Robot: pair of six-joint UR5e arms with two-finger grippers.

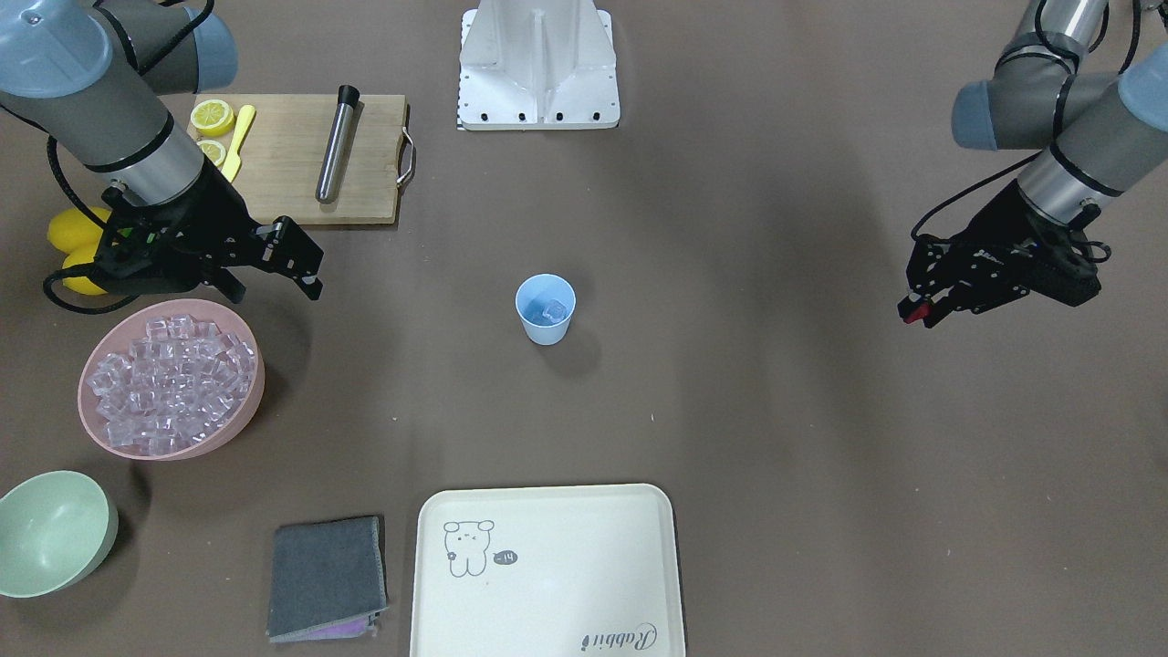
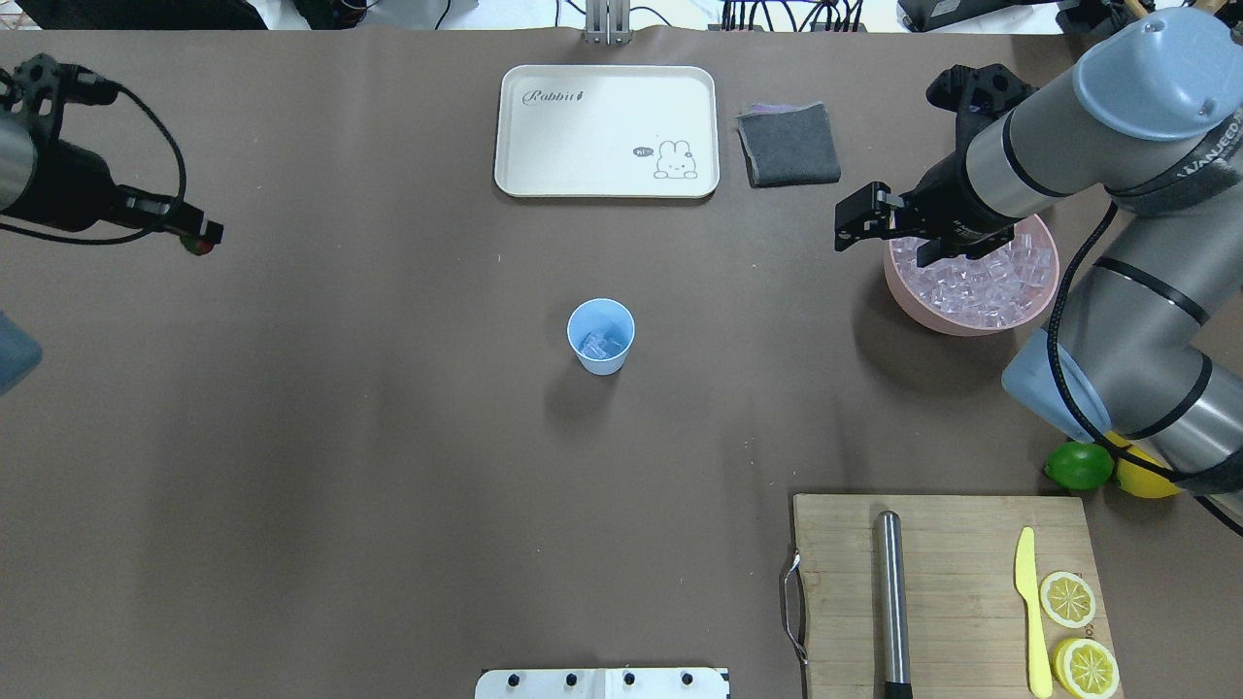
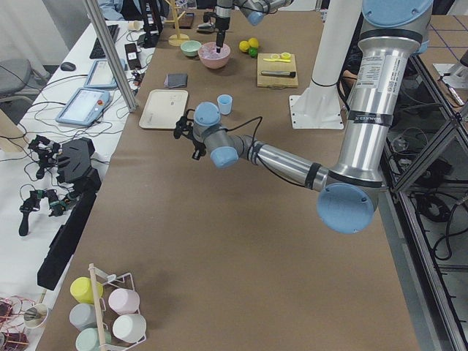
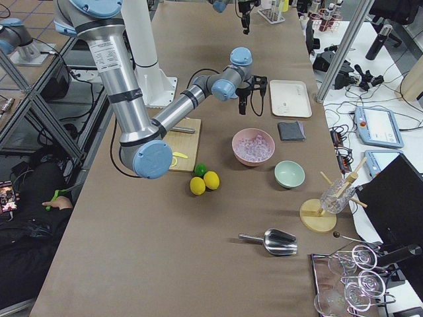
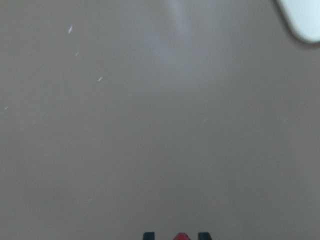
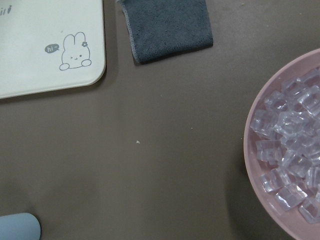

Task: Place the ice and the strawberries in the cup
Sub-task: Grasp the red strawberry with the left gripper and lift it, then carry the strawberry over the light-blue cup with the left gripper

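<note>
The strawberry [image 1: 914, 311] is being pinched between the fingertips of the left gripper [image 2: 201, 238], which is being held above bare table well apart from the cup [image 1: 546, 330]; in the left wrist view only a red sliver is being shown between two dark tips. The cup is being seen upright at the middle of the table, with at least one cube of ice [image 2: 602, 342] already lying in it, while the rest of the ice is being kept heaped in the pink bowl [image 1: 248, 415]. The right gripper [image 1: 306, 274] is being held just beside the bowl's rim, its fingers seemingly spread with nothing between them. The step in hand is being judged as the carrying of the strawberry to the cup. The fruit is being judged tiny, light and probably smooth, so a modest pinch across its body, below the leafy top, is being thought best; too hard a squeeze might pop it sideways out of the tips. The cubes are being judged hard, glassy and slippery, best taken singly across two flat faces. The cup is being judged light and easily tipped, so release from directly above its mouth, without the rim being touched, is being advised
</note>
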